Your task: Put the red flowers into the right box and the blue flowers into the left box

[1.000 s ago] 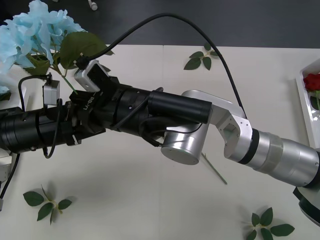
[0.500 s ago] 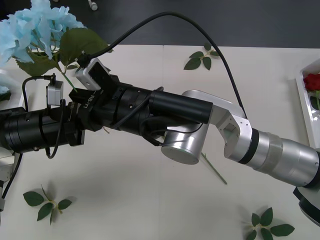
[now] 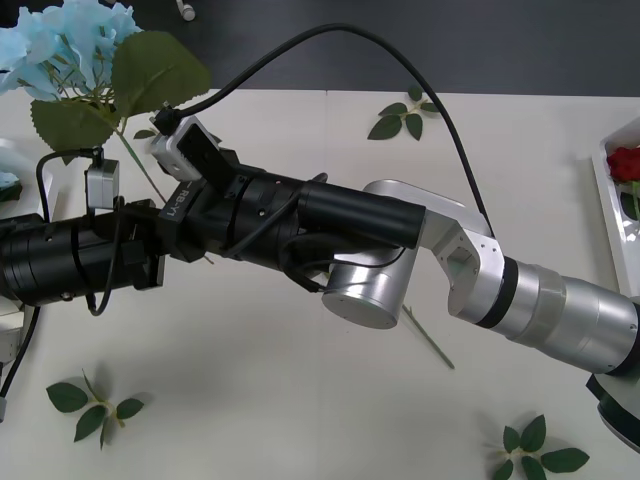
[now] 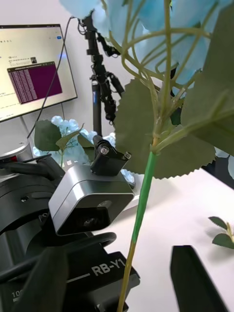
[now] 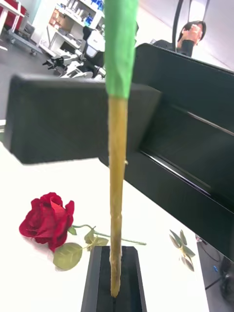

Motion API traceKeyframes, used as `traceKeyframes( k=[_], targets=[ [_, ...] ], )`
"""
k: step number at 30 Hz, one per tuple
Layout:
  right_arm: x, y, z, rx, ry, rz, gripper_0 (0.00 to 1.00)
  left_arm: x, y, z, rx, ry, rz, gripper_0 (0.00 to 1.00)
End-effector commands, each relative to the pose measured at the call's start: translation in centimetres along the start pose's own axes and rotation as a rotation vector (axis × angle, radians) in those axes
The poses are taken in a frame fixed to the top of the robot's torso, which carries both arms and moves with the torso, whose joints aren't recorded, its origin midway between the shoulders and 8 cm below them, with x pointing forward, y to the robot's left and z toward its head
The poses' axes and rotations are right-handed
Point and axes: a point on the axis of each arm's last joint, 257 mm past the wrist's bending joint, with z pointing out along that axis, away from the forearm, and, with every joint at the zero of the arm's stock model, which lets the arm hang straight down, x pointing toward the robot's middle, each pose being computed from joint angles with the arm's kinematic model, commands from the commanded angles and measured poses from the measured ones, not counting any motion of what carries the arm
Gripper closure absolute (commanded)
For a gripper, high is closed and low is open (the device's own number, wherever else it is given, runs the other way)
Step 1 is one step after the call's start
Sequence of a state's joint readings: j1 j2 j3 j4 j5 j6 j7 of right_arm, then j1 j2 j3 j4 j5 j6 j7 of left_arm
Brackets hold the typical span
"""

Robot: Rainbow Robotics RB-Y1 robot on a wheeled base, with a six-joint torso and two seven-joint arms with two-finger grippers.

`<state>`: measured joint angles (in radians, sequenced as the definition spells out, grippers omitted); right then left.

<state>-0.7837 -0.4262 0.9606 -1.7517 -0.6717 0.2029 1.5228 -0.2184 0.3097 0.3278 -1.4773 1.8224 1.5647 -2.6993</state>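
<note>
the blue flowers [image 3: 62, 38] that we see held up are one cluster, raised over the far left corner of the table [image 3: 300, 410], its pale bloom and two big green leaves above both wrists. its long stem slants down from the bloom and goes in behind the crossed arms.

the left gripper [image 5: 112, 275] has the stem. in the left wrist view its black fingers sit together in the middle, and the tan lower end of the stem is pinched there, standing straight up and turning green higher up.

the right gripper [image 4: 119, 280] has reached across from the right side to the same stem, just above the left one. its two black fingers [image 4: 195, 280] stand wide apart with the stem running between them, and neither pad touches it. the left arm's wrist camera sits just beside it.

in the right wrist view another blue cluster [image 4: 68, 134] shows farther off.

one of the red flowers [image 5: 46, 226] lies on its side on the white surface beyond the left gripper. another [image 3: 625, 162] lies in the right box [image 3: 603, 175] at the table's right edge.

bloomless leaf sprigs [image 3: 400, 118] lie scattered on the table, at the far side and the near corners.
</note>
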Motion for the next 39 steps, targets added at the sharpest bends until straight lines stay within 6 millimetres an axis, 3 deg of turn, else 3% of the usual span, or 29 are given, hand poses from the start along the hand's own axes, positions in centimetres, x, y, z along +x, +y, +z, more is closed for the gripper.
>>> traceKeyframes(
  k=[1, 4, 10, 19, 23, 31, 35, 39],
  targets=[
    [-2.9, -0.4, 0.1, -0.005, -0.060, 0.009, 0.00, -1.3, 0.3, -1.0, -0.017, -0.019, 0.032, 1.00],
    [-3.0, -0.4, 0.1, -0.007, -0.064, 0.021, 0.00, -1.4, 0.3, -1.6, -0.023, -0.023, 0.030, 1.00],
    [-3.5, -1.0, -0.5, -0.002, -0.091, 0.044, 0.00, -2.0, 0.8, -5.4, -0.079, -0.039, 0.019, 1.00],
    [-5.1, -5.0, -3.8, 0.066, -0.065, 0.108, 0.00, -2.7, 2.0, -13.2, -0.234, -0.031, -0.015, 1.00],
    [-5.8, -7.0, -6.5, 0.106, 0.028, 0.198, 0.00, -3.6, 2.5, -17.6, -0.349, -0.007, 0.015, 1.00],
    [-6.4, -8.6, -12.8, 0.165, 0.266, 0.425, 0.00, -3.9, 4.3, -25.7, -0.603, 0.129, 0.087, 1.00],
    [-5.5, -8.8, -16.6, 0.217, 0.429, 0.522, 0.00, -3.4, 5.6, -29.6, -0.733, 0.198, 0.077, 0.99],
    [-3.1, -8.8, -19.9, 0.277, 0.588, 0.605, 0.00, -2.4, 6.8, -33.4, -0.867, 0.260, 0.005, 0.99]
  ],
)
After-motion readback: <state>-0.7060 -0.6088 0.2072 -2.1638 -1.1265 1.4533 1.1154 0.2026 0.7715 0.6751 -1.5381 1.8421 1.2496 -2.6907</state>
